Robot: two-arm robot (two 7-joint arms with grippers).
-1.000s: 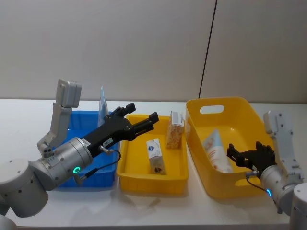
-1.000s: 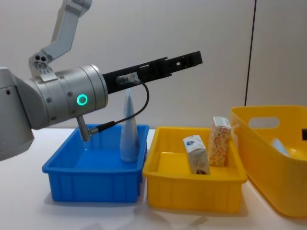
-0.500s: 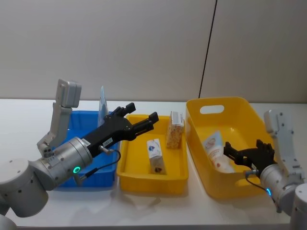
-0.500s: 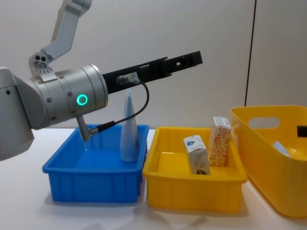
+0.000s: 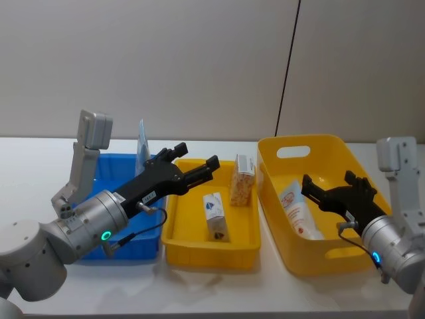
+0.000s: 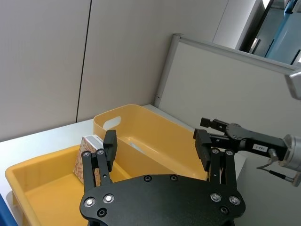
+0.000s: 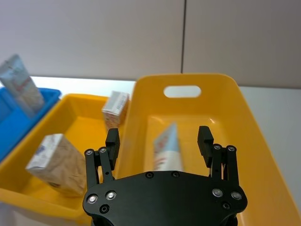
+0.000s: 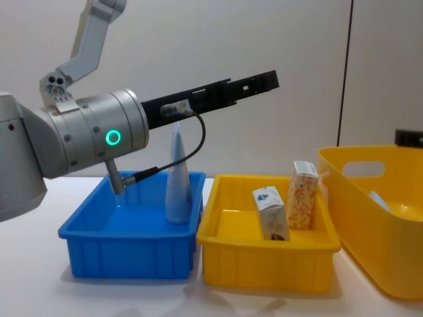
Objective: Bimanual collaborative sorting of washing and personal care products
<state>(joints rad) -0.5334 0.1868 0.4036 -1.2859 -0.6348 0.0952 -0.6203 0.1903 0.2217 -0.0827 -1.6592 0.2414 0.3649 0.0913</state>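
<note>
A pale blue tube with red print (image 5: 296, 207) (image 7: 165, 149) lies inside the large yellow bin (image 5: 345, 159). My right gripper (image 5: 328, 191) (image 7: 159, 139) hovers open above it, holding nothing. Another pale blue tube (image 5: 141, 147) (image 8: 177, 179) stands upright in the blue bin (image 5: 109, 166). In the middle yellow tray (image 5: 212, 249) stand a white carton with a blue emblem (image 5: 214, 214) (image 8: 269, 211) and an orange-speckled carton (image 5: 242, 181) (image 8: 303, 195) (image 6: 87, 162). My left gripper (image 5: 196, 163) (image 6: 155, 143) (image 8: 258, 82) is open and empty, held in the air over the tray's left edge.
The three containers stand side by side on a white table (image 5: 219, 286), blue at the left, the shallow yellow tray in the middle, the tall yellow bin at the right. A grey wall is close behind. The table's front strip is bare.
My right gripper has risen from low beside the tube in the large yellow bin to above it. The tube has settled a little. The left arm has not moved.
</note>
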